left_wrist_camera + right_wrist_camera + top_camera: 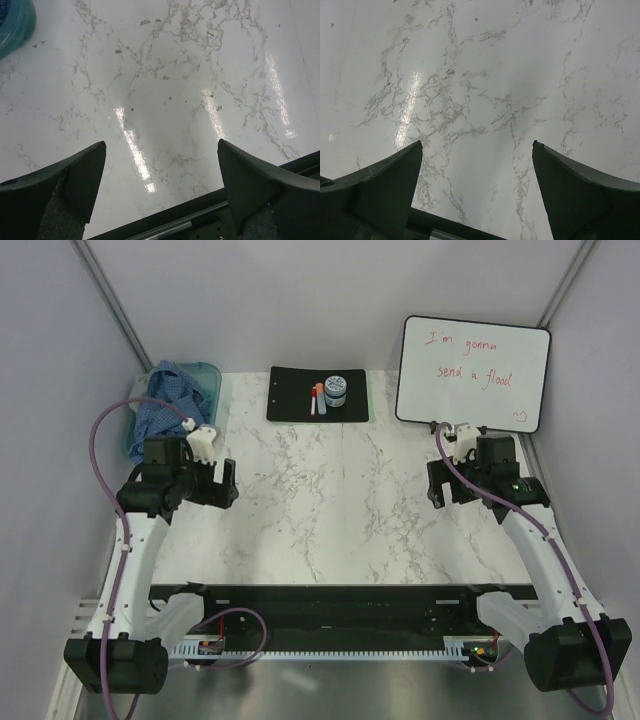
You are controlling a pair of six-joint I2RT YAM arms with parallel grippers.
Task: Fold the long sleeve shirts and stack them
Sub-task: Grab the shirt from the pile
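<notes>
A blue-and-white checked long sleeve shirt (170,392) lies bunched inside a translucent teal tub (208,375) at the back left corner of the marble table (330,500). No grey shirt shows in these views. My left gripper (212,483) hovers over the left side of the table, just in front of the tub, open and empty. My right gripper (437,483) hovers over the right side, open and empty. In the left wrist view the fingers (85,175) stand wide apart over bare marble, with the tub's edge (15,27) at the top left. The right wrist view shows wide fingers (395,175) over bare marble.
A black mat (318,394) at the back middle holds a small round tin (336,391) and two markers (316,398). A whiteboard (472,373) with red writing leans at the back right. Grey walls close in both sides. A black rail (330,605) runs along the near edge.
</notes>
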